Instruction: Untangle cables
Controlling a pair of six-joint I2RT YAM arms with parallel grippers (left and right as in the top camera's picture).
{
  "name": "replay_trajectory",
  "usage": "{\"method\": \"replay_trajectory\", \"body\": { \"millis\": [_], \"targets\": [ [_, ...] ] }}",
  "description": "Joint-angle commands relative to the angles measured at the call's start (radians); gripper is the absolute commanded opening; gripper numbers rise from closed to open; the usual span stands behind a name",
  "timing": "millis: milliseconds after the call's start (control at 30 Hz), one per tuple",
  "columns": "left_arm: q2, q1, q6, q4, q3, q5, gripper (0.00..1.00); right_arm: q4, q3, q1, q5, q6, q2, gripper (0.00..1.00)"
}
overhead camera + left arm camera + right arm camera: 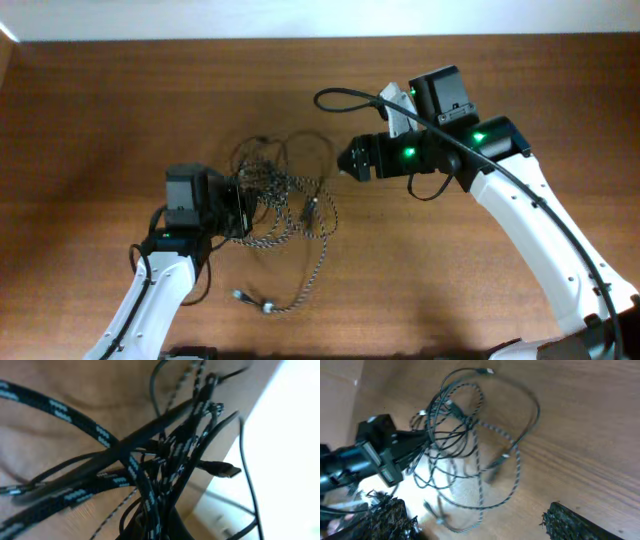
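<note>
The braided black-and-white cable (318, 262) and the thin black cable (300, 148) hang tangled together from my left gripper over the wooden table (100, 120). My left gripper (243, 208) is shut on the left side of the knot; the left wrist view shows braided cable (75, 419) and thin black cable (200, 455) running into its jaws. A black plug (222, 468) sticks out to the right. My right gripper (347, 160) is open and empty, above the table just right of the tangle. The right wrist view shows the whole tangle (465, 435) and my left gripper (395, 460).
A braided plug end (245, 297) lies near the front of the table. The right arm's own thick black cable (345, 95) loops above the tangle. The table's back edge (320, 38) meets a white wall.
</note>
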Motion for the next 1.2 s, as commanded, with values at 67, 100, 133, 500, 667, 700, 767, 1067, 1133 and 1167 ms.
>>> {"method": "replay_trajectory", "body": {
  "millis": [67, 100, 133, 500, 667, 700, 767, 1067, 1133, 1167],
  "targets": [
    [-0.006, 0.002, -0.201, 0.001, 0.005, 0.081, 0.0, 0.084, 0.005, 0.183, 0.24, -0.01, 0.097, 0.84],
    [-0.006, 0.002, -0.201, 0.0, 0.005, 0.084, 0.0, 0.094, 0.005, 0.212, 0.298, -0.015, 0.149, 0.84],
    [-0.006, 0.002, -0.2, 0.0, 0.005, 0.084, 0.0, 0.101, 0.005, 0.226, 0.346, -0.015, 0.187, 0.83],
    [-0.006, 0.002, -0.2, 0.001, 0.005, 0.111, 0.01, 0.326, 0.005, 0.289, 0.235, -0.18, 0.261, 0.46],
    [-0.006, 0.002, -0.2, 0.0, 0.005, 0.129, 0.04, 0.306, 0.005, 0.289, 0.28, -0.179, 0.336, 0.24],
    [-0.006, 0.002, -0.2, 0.0, 0.005, 0.128, 0.04, 0.299, 0.005, 0.289, 0.28, -0.179, 0.335, 0.24],
    [-0.006, 0.002, -0.2, 0.0, 0.005, 0.128, 0.04, 0.282, 0.007, 0.289, 0.28, -0.179, 0.334, 0.24],
    [-0.006, 0.002, -0.055, 0.0, 0.005, 0.121, 0.04, 0.208, 0.075, 0.283, 0.393, -0.175, 0.292, 0.04],
    [-0.006, 0.002, 0.166, -0.022, 0.005, 0.032, 0.03, 0.13, 0.137, 0.253, 0.445, -0.168, 0.248, 0.04],
    [-0.006, 0.002, 0.256, -0.069, 0.005, -0.068, 0.03, 0.073, 0.186, 0.221, 0.445, -0.166, 0.208, 0.04]
  ]
}}
